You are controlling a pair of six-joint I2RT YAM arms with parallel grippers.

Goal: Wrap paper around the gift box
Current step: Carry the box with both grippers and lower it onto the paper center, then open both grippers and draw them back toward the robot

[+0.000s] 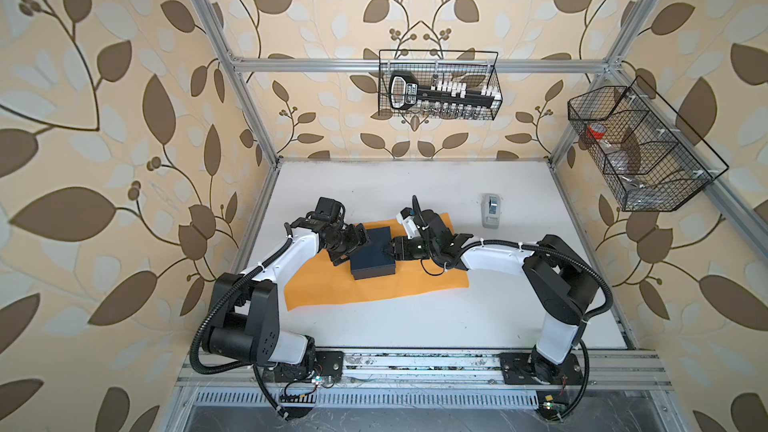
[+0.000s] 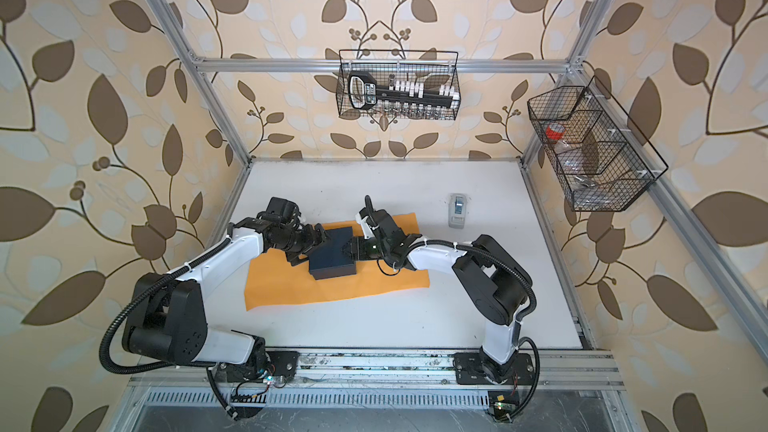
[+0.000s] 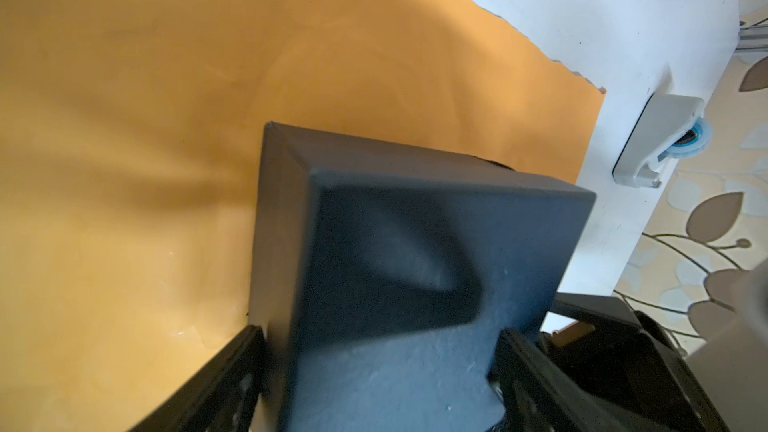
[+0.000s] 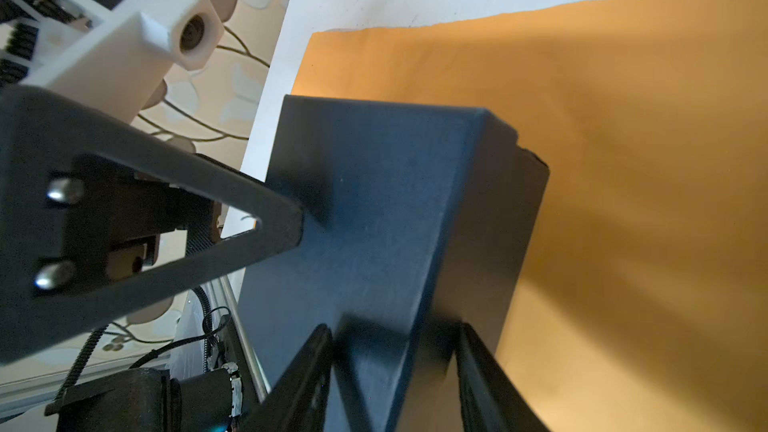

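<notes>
The black gift box [image 1: 372,252] [image 2: 332,255] lies on the orange paper [image 1: 374,290] [image 2: 332,290], which is spread flat on the white table. My left gripper [image 1: 353,248] [image 2: 312,248] [image 3: 382,332] stands wide around the box's left end, with a finger against each side of the gift box [image 3: 415,243]. At the box's right edge my right gripper [image 1: 390,249] [image 2: 348,249] [image 4: 395,328] is turned on its side and shut on the gift box [image 4: 374,201], one finger on its top face. The paper [image 3: 124,118] [image 4: 623,160] fills the background of both wrist views.
A grey-white tape dispenser [image 1: 491,210] [image 2: 458,210] [image 3: 660,139] stands on the table behind and to the right of the paper. A wire basket [image 1: 440,85] hangs on the back frame, another wire basket [image 1: 640,147] on the right. Metal frame posts bound the table.
</notes>
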